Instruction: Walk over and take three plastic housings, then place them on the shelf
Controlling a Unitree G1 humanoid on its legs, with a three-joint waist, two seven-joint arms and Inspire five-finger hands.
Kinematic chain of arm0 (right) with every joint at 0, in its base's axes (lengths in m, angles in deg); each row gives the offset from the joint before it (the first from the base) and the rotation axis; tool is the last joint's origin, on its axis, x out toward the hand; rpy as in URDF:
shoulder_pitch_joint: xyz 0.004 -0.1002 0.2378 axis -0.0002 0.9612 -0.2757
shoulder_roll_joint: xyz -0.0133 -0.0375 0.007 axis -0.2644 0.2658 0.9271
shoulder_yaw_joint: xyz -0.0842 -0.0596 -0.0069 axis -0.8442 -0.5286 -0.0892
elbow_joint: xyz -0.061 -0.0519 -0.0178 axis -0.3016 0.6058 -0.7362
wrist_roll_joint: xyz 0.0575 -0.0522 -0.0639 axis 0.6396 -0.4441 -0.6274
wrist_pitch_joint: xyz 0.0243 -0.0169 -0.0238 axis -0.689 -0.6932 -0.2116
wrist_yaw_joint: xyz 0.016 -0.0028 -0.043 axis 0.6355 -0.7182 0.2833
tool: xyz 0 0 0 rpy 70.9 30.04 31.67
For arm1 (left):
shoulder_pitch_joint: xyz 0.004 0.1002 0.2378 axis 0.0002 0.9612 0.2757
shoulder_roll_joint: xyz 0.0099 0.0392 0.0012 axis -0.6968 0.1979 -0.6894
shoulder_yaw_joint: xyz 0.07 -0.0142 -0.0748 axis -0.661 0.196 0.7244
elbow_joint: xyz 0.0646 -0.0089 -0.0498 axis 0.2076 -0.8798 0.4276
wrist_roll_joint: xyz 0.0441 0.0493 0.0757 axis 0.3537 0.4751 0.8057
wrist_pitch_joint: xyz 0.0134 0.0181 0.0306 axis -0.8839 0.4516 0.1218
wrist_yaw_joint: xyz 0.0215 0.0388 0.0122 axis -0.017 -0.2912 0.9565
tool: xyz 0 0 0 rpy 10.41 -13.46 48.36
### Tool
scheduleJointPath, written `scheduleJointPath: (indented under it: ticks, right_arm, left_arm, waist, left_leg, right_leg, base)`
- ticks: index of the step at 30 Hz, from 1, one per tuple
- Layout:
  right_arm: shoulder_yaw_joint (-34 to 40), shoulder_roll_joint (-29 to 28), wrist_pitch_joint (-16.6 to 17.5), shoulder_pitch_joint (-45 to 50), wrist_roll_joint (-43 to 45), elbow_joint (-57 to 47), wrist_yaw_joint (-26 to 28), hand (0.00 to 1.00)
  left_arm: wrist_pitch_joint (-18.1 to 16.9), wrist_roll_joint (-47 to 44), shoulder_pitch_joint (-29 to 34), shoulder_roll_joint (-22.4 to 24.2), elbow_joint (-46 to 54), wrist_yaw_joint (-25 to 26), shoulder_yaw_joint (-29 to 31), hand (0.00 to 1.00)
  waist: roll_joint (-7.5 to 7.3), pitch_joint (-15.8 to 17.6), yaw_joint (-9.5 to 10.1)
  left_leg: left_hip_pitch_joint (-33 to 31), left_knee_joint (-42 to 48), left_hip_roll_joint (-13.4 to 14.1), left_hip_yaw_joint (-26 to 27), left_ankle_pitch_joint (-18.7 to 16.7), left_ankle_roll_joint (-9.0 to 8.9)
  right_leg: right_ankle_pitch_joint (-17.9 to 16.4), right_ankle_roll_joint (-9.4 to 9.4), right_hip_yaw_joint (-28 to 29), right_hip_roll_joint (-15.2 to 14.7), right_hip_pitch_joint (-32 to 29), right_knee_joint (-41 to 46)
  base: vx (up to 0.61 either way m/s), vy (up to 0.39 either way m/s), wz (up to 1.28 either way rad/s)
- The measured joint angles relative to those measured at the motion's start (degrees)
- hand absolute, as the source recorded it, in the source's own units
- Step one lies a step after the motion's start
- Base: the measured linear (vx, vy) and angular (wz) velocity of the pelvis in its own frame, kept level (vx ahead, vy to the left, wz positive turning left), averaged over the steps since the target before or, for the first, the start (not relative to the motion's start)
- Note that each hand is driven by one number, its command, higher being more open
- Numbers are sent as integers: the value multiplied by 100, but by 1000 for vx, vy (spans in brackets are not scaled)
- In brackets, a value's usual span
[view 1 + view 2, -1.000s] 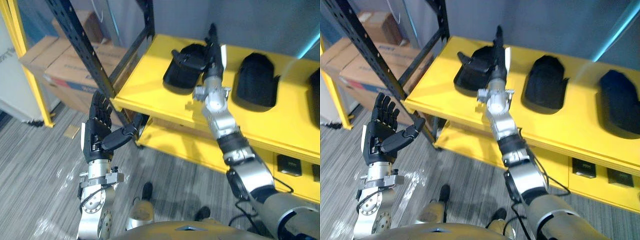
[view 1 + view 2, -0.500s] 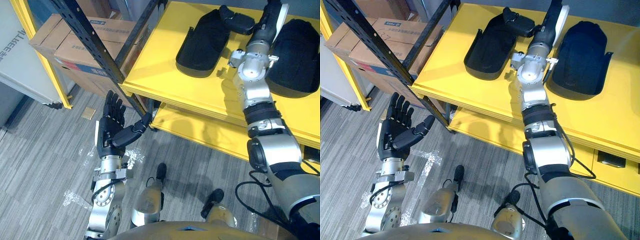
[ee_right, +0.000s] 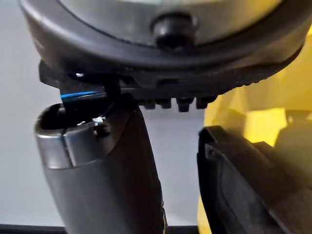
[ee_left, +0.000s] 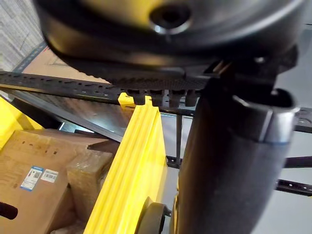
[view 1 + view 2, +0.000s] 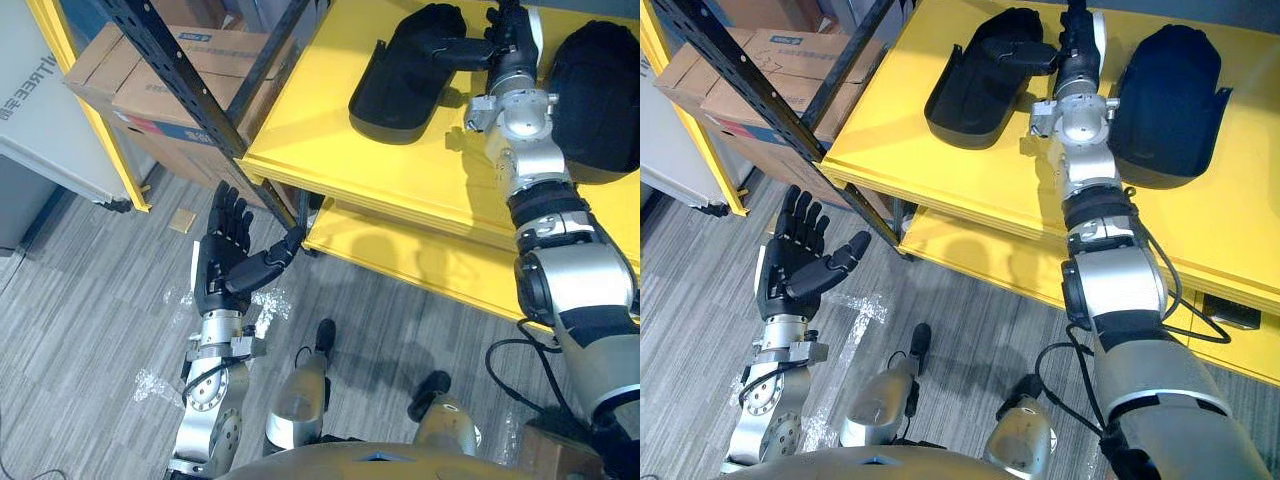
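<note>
Head-camera view down on the yellow shelf (image 5: pixel 890 140). Two black plastic housings lie hollow side up on its top level, at 12 and 1 o'clock: the left housing (image 5: pixel 970 90) and the right housing (image 5: pixel 1165 75), apart, with a bare strip of shelf between them.

The right hand (image 5: pixel 1076 50) reaches into that strip. Its fingers are straight and grasp nothing, and its thumb is spread toward 9 o'clock over the near rim of the left housing. This pose suggests a housing just set down or being nudged square, though actual contact cannot be confirmed.

The left hand (image 5: pixel 790 272), at 8 o'clock above the floor (image 5: pixel 700 330), is open and empty with its palm turned inward. It is probably kept clear of the shelf's black upright (image 5: pixel 745 90). Cardboard boxes (image 5: pixel 735 65) stand behind that upright at 10 o'clock.
</note>
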Motion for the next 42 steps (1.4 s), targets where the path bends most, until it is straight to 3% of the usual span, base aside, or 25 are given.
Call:
scheduleJointPath:
  ticks: [16, 20, 42]
  right_arm:
    - [-174, 128, -114, -253, 137, 342, 525, 100]
    - [-242, 141, -113, -341, 136, 351, 567, 100]
    - [-332, 191, -111, -480, 134, 416, 709, 100]
  left_arm:
    - [1, 6, 6, 0, 0, 222, -47, 100]
    - [1, 7, 0, 0, 0, 223, -58, 100]
    - [1, 14, -48, -11, 0, 326, -98, 100]
  waist:
    - [26, 14, 5]
    - [90, 69, 9]
    - [120, 219, 26]
  left_leg:
    - [35, 1, -14, -48, 19, -28]
    - [22, 1, -20, -71, 25, -30]
    - [-9, 1, -3, -164, 51, -70]
  right_leg:
    - [-174, -18, -28, -83, -33, 262]
    - [-174, -18, -50, -92, -30, 272]
    - [-342, -53, -119, -132, -80, 500]
  base:
    - [-12, -42, 2]
    - [-15, -36, 3]
    - [-2, -41, 2]
